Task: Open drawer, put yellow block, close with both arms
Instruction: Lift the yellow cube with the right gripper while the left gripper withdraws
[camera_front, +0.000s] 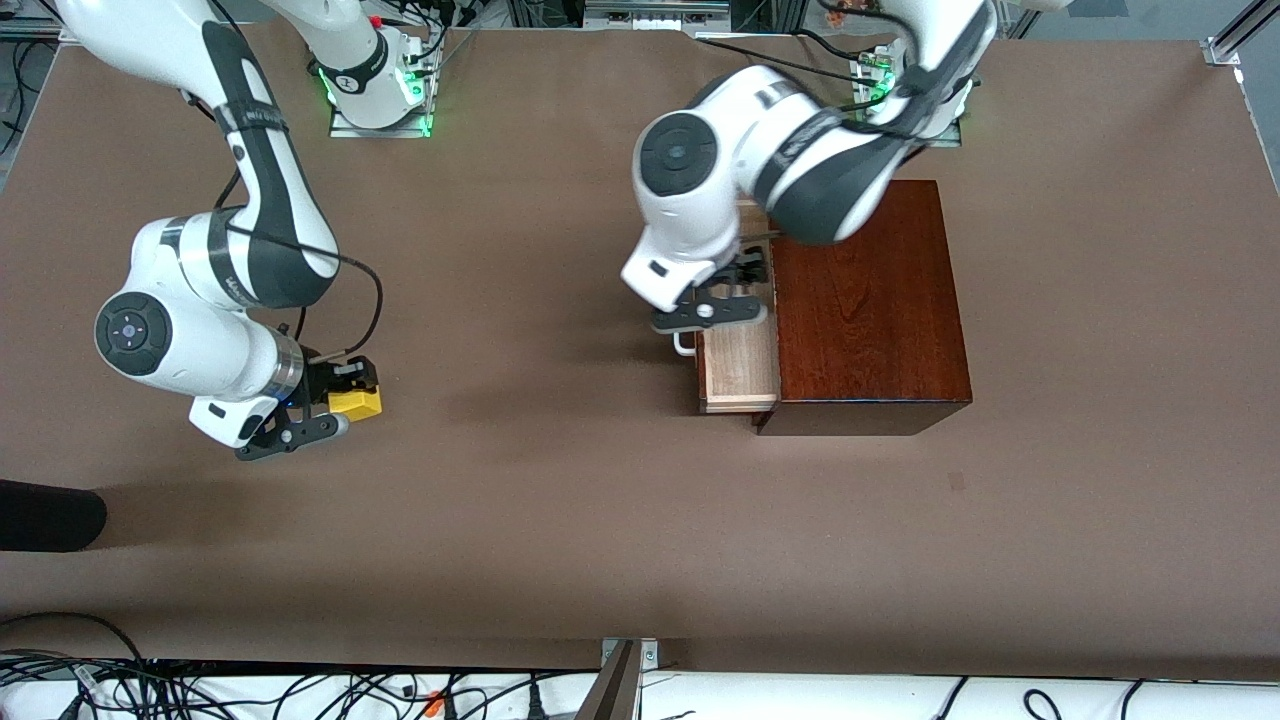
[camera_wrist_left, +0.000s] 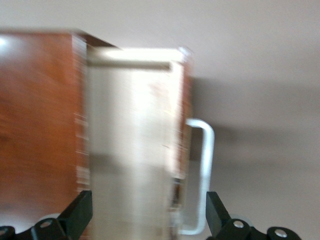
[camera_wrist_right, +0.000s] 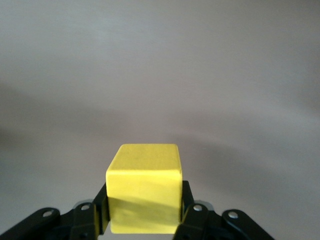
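With the right claw (camera_front: 345, 392) pinching the yellow block (camera_front: 357, 402) near the surface's right-arm end and the left claw (camera_front: 735, 290) spread over the partly open drawer (camera_front: 738, 368), carry the block level across and centre it above the tray before releasing

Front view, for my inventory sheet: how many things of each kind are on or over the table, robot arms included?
Robot arms: 2, the left hand open over the pulled-out drawer, the right hand shut on the yellow block
Wooden boxes with a drawer: 1
Yellow blocks: 1
Total: 4
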